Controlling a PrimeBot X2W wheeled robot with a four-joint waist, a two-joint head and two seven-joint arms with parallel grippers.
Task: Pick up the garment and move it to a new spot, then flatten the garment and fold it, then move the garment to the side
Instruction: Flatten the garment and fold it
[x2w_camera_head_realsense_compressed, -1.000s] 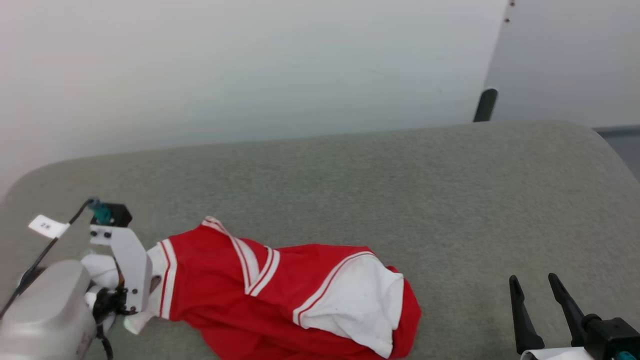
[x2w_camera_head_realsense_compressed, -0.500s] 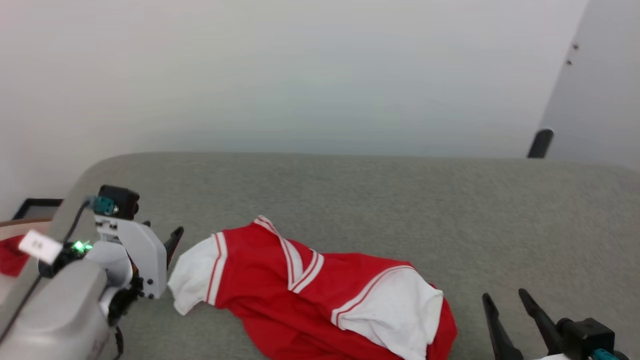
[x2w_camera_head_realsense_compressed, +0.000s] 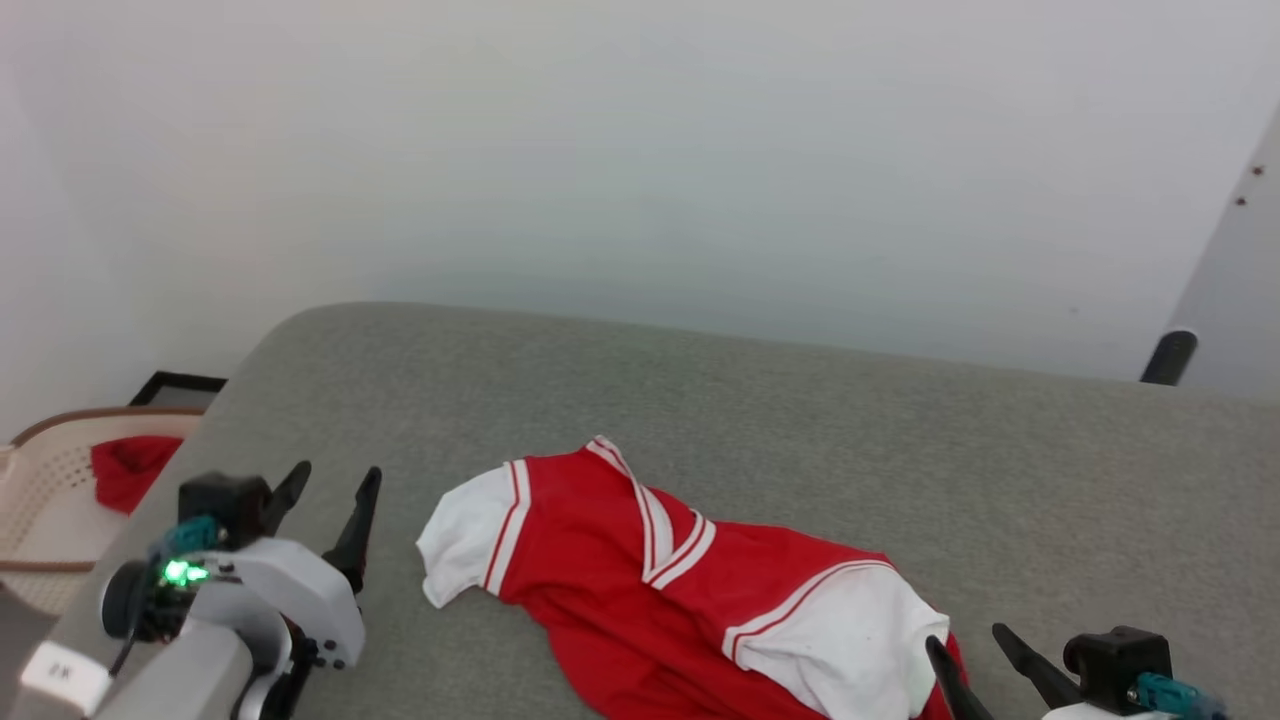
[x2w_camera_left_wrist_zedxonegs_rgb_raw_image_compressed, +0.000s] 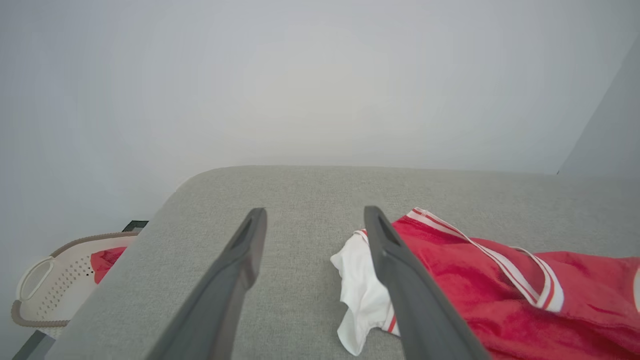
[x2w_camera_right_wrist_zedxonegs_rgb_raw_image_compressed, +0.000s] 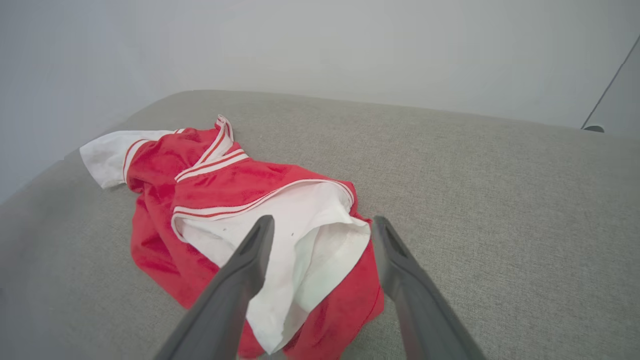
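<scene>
Grey fabric bench (x2w_camera_head_realsense_compressed: 700, 400): crumpled garment (x2w_camera_head_realsense_compressed: 620, 590) lies right of the left claw (x2w_camera_head_realsense_compressed: 336, 472) and ahead of the right claw (x2w_camera_head_realsense_compressed: 965, 637), both wide and empty; arm tag (x2w_camera_head_realsense_compressed: 60, 675) illegible.

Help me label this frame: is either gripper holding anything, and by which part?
Nothing is held. The left gripper and right gripper stand open, empty; the garment lies loose.

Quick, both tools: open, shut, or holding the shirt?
Left tool: open, holding nothing, beside the shirt.
Right tool: open, holding nothing.
</scene>
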